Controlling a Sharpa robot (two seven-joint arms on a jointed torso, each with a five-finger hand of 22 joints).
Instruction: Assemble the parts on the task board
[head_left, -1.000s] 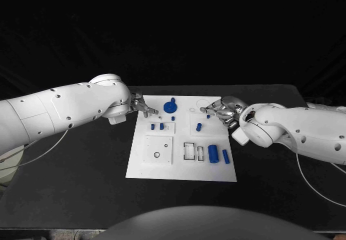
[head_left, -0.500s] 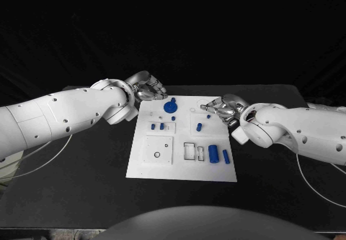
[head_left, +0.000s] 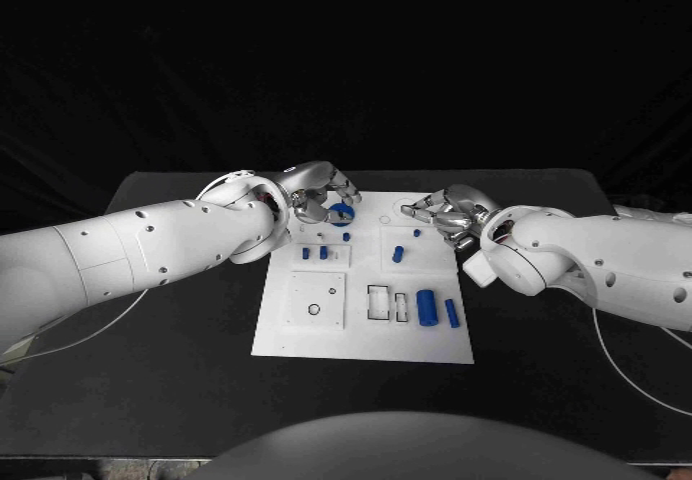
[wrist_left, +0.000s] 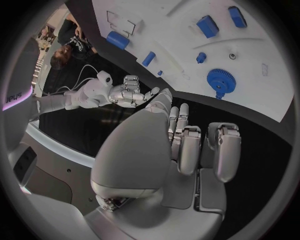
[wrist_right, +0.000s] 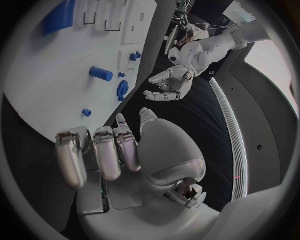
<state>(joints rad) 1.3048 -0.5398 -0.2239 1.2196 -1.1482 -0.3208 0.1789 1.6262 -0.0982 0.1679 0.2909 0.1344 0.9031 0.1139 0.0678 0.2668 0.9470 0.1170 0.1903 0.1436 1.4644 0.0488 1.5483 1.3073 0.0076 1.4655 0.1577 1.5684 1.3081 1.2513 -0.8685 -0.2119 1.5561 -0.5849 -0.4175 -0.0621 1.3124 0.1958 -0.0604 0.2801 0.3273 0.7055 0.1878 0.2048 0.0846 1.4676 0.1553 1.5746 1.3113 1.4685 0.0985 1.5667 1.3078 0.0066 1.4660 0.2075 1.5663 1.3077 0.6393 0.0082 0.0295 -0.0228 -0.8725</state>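
The white task board (head_left: 361, 330) lies in the middle of the black table. A blue gear (head_left: 342, 212) stands near its far edge, and it also appears in the left wrist view (wrist_left: 220, 80) and the right wrist view (wrist_right: 123, 90). My left hand (head_left: 320, 188) hovers at the board's far left corner, just beside the gear, fingers apart and holding nothing. My right hand (head_left: 444, 214) hangs over the far right part of the board, empty as well, close to a small blue peg (head_left: 417, 233). A short blue cylinder (head_left: 397, 254) lies mid-board.
Two small blue pieces (head_left: 315, 253) sit on the board's left half. A thick blue cylinder (head_left: 426, 305) and a thin blue bar (head_left: 451, 313) lie at the near right beside rectangular slots (head_left: 379, 302). A square plate with holes (head_left: 317, 300) fills the near left.
My left hand has moved from the board's left edge and swung right to the far edge beside the gear. The right hand has barely moved.
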